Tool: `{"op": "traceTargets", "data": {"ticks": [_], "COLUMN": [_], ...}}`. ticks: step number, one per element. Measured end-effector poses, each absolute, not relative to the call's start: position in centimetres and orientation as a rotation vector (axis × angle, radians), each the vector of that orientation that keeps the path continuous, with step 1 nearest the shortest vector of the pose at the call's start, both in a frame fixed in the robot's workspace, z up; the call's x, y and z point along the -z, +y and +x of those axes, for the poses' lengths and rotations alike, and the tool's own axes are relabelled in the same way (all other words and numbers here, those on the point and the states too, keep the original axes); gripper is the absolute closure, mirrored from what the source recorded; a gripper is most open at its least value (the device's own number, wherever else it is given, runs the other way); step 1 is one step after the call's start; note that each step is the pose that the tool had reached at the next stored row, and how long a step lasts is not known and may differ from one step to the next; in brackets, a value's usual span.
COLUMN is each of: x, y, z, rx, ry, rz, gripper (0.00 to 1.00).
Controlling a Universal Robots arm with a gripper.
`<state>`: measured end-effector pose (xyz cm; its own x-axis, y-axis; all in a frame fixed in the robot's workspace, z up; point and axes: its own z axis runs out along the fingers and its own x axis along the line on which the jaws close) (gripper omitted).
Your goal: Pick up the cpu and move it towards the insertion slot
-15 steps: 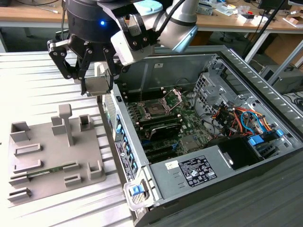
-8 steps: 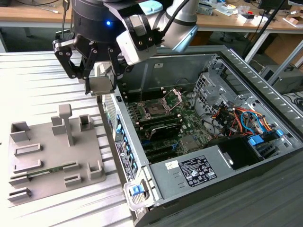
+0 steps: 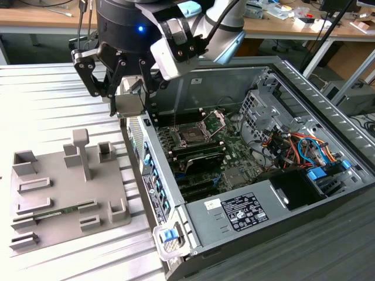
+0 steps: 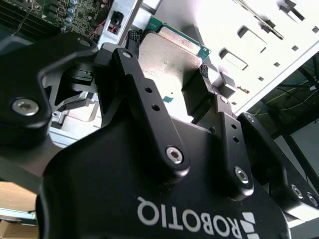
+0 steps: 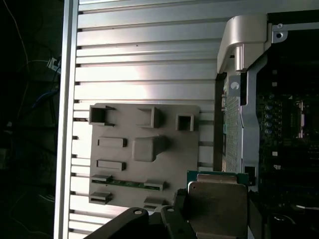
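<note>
Exterior view: the gripper (image 3: 126,96) clasps the cpu (image 3: 129,105).
We see its flat, silvery square above the case edge, beside the insertion slot (image 3: 193,136).

The claw (image 4: 169,55) is black, with jointed finger links fastened by silver screws and white lettering on its body; a blue light glows on the black wrist housing (image 3: 126,23), with a silver-grey arm joint (image 3: 225,29) at three o'clock.

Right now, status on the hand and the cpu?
Hand shut on cpu, airborne. Over case wall, short of insertion slot. Slot's plate open.
</note>
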<state>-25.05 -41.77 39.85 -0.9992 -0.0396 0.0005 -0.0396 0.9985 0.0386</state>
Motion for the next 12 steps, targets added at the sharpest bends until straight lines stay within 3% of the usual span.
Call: {"op": "traceTargets", "data": {"ticks": [12], "x": [-39.85], "y": [-41.77], "z": [-23.98], "rx": [0.06], "ry": [-3.139], "rz": [0.062], "gripper": [0.45]}}
